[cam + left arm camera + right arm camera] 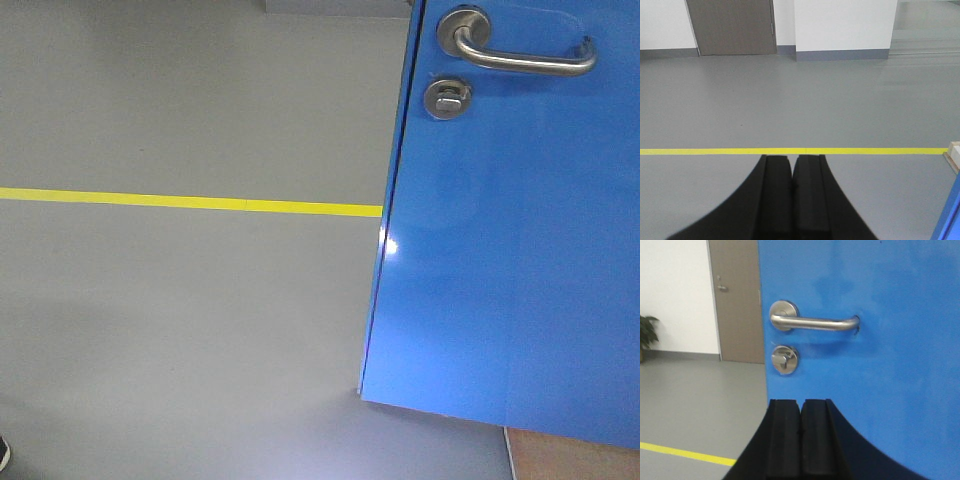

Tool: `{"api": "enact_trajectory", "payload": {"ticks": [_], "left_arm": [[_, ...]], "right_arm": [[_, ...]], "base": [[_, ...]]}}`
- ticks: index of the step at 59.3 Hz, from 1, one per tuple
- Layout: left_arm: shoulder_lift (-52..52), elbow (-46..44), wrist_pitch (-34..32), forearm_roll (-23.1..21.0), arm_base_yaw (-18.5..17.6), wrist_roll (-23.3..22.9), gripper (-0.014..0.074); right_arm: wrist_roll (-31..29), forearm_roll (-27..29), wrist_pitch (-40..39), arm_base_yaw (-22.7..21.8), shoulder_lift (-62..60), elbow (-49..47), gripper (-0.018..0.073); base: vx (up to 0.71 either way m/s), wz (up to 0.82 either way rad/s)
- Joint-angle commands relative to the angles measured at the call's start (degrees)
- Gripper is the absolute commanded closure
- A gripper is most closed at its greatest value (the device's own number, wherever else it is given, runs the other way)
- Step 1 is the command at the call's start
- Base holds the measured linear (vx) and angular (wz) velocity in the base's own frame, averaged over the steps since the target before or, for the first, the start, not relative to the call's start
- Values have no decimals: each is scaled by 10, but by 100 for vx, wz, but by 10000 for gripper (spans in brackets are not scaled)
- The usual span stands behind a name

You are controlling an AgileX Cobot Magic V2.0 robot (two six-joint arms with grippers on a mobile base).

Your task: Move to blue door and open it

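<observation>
Facing a glossy bright-blue door panel (880, 365), the right arm's matte black gripper (800, 437) hangs with its flat pads pressed together, holding nothing, below the door's round brushed-metal thumb-turn lock (784, 359) and curved silver lever handle (812, 322). Across on the left arm, an identical black gripper (792, 195) is likewise closed and empty above smooth grey flooring (790, 100), crossed by a thin yellow tape line (790, 151). Beyond stand white walls (845, 22) and a flat brown door (732, 25).
</observation>
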Motion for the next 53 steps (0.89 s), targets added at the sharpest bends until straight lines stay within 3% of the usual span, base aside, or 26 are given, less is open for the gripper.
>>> {"api": "enact_trajectory", "payload": {"ticks": [1, 8, 13, 18, 29, 37, 53], "left_arm": [[-7, -15, -49, -1, -4, -4, 524], [-7, -15, -49, -1, -4, -4, 524], [-7, -15, -49, -1, -4, -4, 524], [-7, -15, -49, -1, -4, -4, 524], [-8, -15, -48, -1, -4, -4, 524], [-7, -15, -49, -1, -4, -4, 524], [-7, -15, -48, -1, -4, -4, 524]], "right_arm": [[105, -129, -37, -2, 11, -15, 547], [320, -343, -9, -2, 11, -15, 547], [399, -417, 3, -2, 5, -2, 547], [395, -415, 2, -2, -32, 32, 547], [362, -346, -18, -1, -65, 88, 547], [363, -331, -103, -1, -68, 140, 547], [366, -331, -52, -2, -69, 137, 547]], "base": [[0, 0], [0, 0], [0, 0], [0, 0], [0, 0], [0, 0], [0, 0]]}}
